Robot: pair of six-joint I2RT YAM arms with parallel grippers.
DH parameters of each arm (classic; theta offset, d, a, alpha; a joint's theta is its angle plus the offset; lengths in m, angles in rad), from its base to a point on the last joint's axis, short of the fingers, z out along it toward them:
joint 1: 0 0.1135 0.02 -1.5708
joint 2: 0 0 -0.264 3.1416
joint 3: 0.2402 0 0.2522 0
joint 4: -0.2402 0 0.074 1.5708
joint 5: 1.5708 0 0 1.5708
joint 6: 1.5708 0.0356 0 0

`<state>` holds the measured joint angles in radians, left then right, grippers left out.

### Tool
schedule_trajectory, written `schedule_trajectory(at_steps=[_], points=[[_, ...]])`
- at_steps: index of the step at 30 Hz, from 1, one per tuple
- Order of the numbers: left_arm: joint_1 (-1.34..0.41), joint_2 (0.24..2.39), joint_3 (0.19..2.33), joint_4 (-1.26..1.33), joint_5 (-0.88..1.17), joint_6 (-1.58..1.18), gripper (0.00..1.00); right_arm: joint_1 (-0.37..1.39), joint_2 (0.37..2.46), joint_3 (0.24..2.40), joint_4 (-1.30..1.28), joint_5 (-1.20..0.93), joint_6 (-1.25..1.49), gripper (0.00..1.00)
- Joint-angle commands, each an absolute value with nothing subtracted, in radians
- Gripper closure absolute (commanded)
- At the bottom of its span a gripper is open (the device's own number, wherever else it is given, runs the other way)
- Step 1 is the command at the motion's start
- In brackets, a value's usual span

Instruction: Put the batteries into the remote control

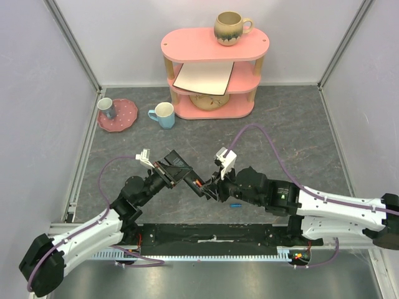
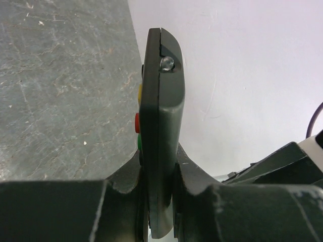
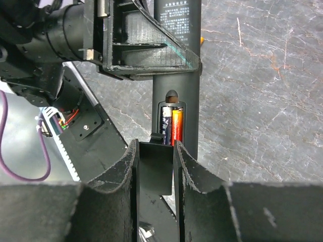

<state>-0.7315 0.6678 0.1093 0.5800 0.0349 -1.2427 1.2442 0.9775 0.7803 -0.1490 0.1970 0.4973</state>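
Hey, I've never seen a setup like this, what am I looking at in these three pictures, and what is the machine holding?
Two robot arms are bolted at a table's near edge. The wide picture looks down from above; the other two come from cameras on each wrist. The left arm clamps a black remote control in its jaws. The right arm's jaws pinch a flat black piece, seemingly the battery cover, by the open compartment where two batteries sit. Farther back stand a pink shelf, a blue mug and a pink plate holding a cup.
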Motion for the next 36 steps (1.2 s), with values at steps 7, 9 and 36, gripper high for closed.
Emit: schedule_trajectory(at_steps=[7,9,36], points=[[-0.738,0.626,0.112,0.66,0.011,-1.298,0.98,1.302,1.02,0.834,-0.063,0.429,0.483,1.0],[-0.738,0.623,0.11,0.661,0.012,-1.301,0.98,1.304,1.02,0.836,-0.058,0.443,0.477,1.0],[-0.738,0.618,0.115,0.653,0.041,-1.315,0.98,1.33,1.049,0.811,0.048,0.437,0.414,1.0]])
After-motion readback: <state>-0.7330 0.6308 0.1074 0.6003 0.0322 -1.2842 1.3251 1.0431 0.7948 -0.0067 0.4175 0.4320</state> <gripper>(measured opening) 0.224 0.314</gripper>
